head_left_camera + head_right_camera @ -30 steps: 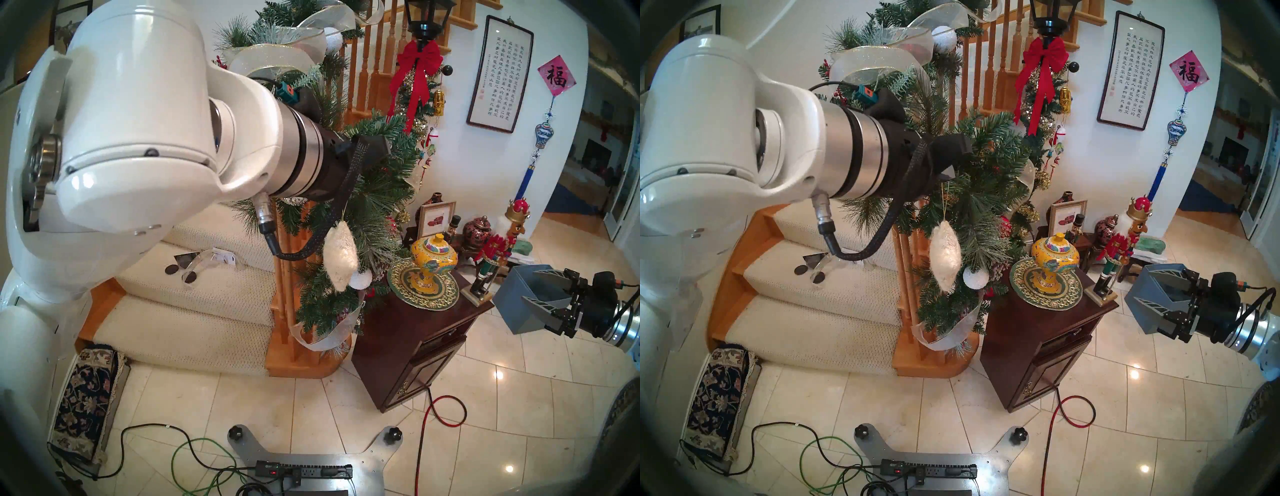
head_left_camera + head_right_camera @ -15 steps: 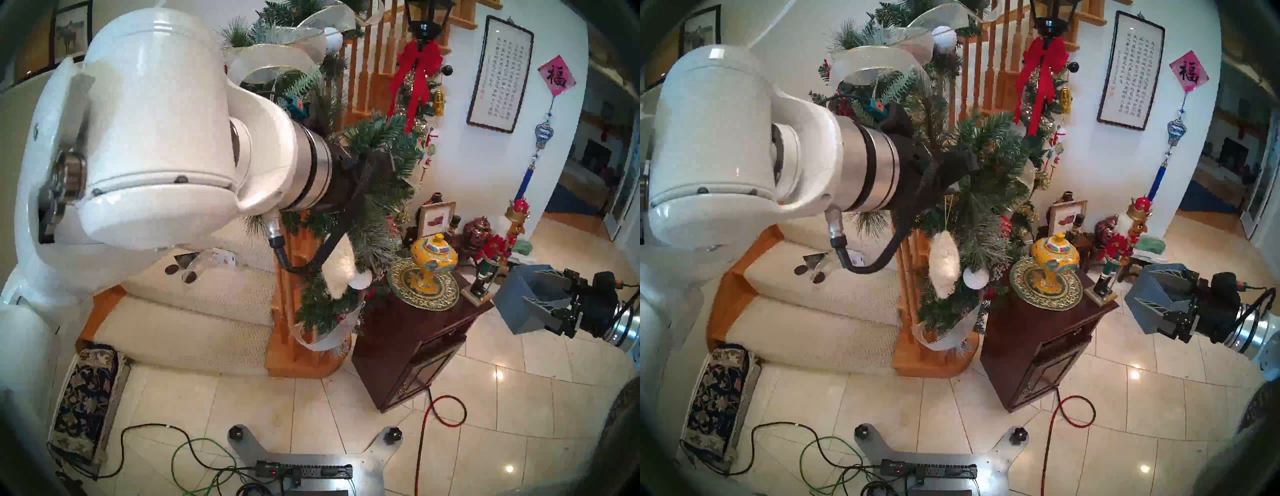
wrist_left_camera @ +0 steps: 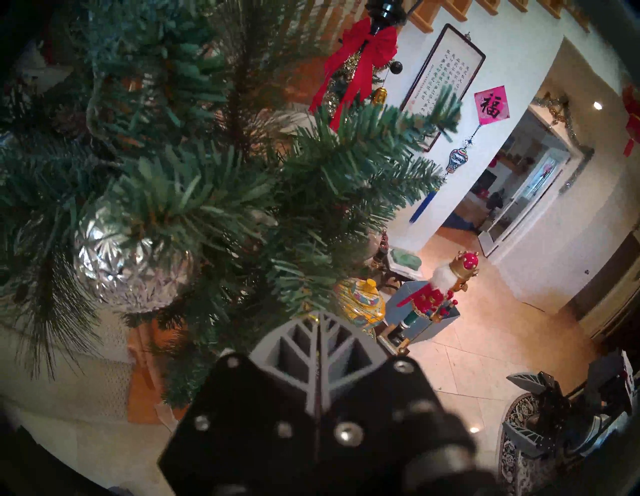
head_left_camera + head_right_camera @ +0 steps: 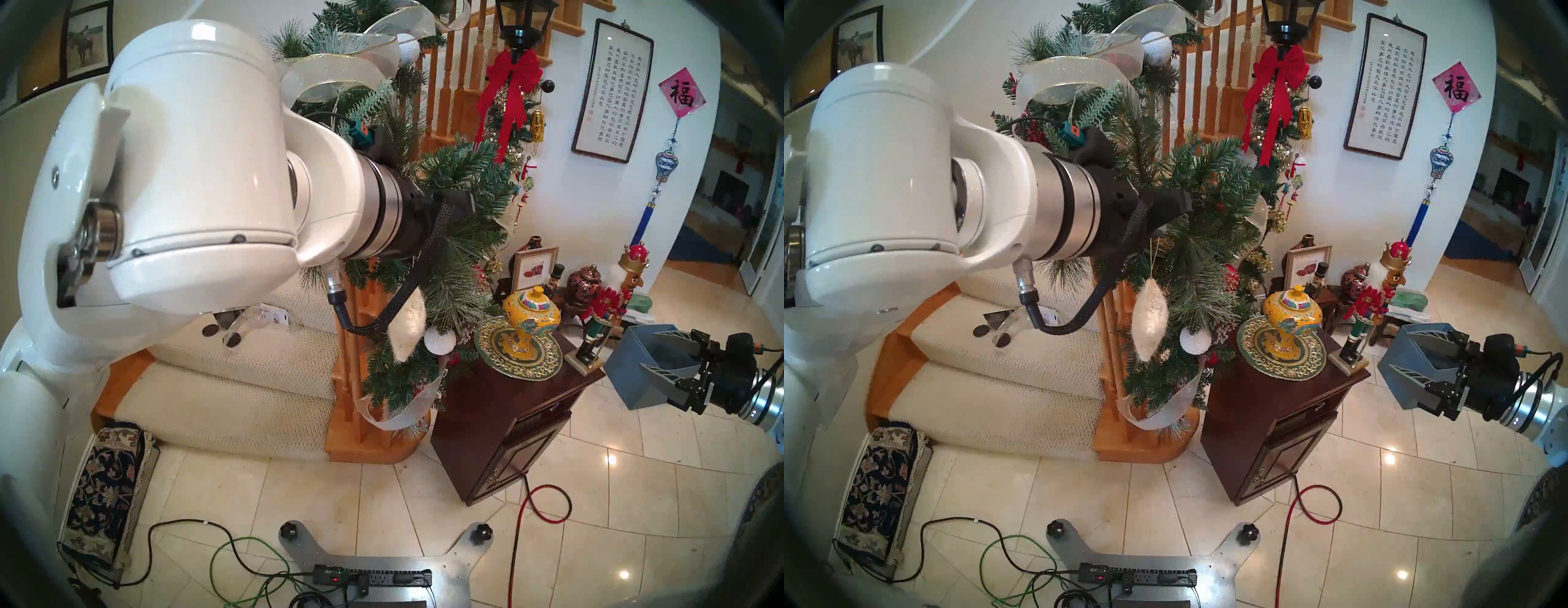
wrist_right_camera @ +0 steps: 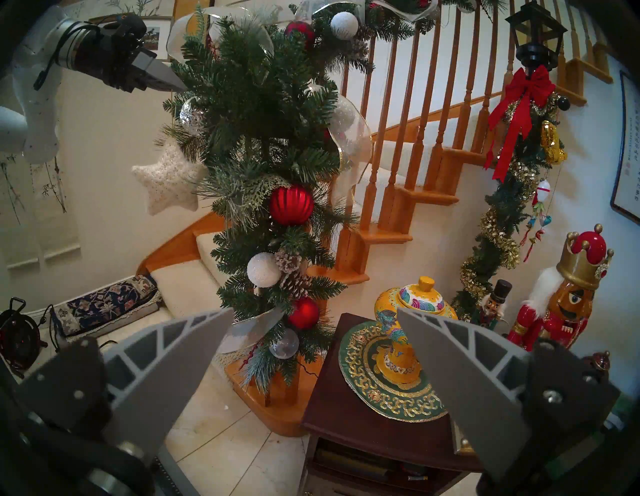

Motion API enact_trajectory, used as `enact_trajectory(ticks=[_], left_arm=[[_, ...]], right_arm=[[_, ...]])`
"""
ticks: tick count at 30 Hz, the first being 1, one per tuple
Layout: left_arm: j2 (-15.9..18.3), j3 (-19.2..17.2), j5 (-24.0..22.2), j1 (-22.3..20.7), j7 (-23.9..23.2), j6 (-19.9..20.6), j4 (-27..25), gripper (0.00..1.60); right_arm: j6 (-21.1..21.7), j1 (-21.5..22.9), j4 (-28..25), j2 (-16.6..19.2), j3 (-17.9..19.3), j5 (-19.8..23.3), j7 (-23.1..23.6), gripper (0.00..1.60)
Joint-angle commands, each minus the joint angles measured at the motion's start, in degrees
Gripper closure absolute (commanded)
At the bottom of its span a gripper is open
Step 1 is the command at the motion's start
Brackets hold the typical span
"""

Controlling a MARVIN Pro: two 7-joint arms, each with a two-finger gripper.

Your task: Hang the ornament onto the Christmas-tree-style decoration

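Right wrist view: the left gripper (image 5: 173,83), pinching the gold string, sits pressed into the garland (image 5: 263,138); the star (image 5: 169,180) hangs directly beneath it; the right gripper (image 5: 311,350) gapes, well apart.

4 fisheye views: head pair high, wrist cams on each arm.
Head pair looks down and forward over the left arm (image 4: 191,170) at the garland (image 4: 458,220), stairs (image 4: 237,373) and tile floor (image 4: 382,501); near-identical, slightly offset. Left wrist cam sits just outside the garland (image 3: 194,166), needles close before the lens, its end effector (image 3: 320,317) at bottom. Right wrist cam stands back, facing the garland (image 5: 263,145) side-on. All share garland and yellow jar (image 4: 1292,316).
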Motion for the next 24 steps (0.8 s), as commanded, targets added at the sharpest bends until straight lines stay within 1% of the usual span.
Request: enact_trajectory(ticks=[1,2,3,4,5,7,24], left_arm=[[-0.02,-0.81,1.69,-1.96,-0.14,-0.11,0.04,1.60],[-0.04,-0.81,1.78,-2.01,-0.14,-0.10,0.04,1.60],[-0.06,-0.80,1.87,-2.04,-0.14,-0.09,0.04,1.60],[-0.08,-0.76,1.98,-2.08,-0.14,-0.07,0.04,1.60],[-0.14,-0.73,2.02,-2.09,-0.14,-0.05,0.05,1.60],[-0.23,-0.63,2.21,-2.15,-0.14,-0.03,0.11,1.60],[-1.41,-0.95,2.39,-2.81,-0.14,0.63,1.34,1.60]], right_arm=[[-0.04,0.27,0.04,0.13,0.15,0.01,6.13,0.00],[-0.04,0.32,0.16,0.15,0.15,0.20,7.00,0.00],[-0.04,0.26,0.01,0.12,0.15,-0.08,5.92,0.00],[-0.04,0.28,0.05,0.13,0.15,-0.01,6.23,0.00],[-0.04,0.25,-0.04,0.12,0.15,-0.18,5.56,0.00],[-0.04,0.28,0.05,0.13,0.15,-0.03,6.21,0.00],[-0.04,0.27,0.03,0.13,0.15,-0.15,5.96,0.00]])
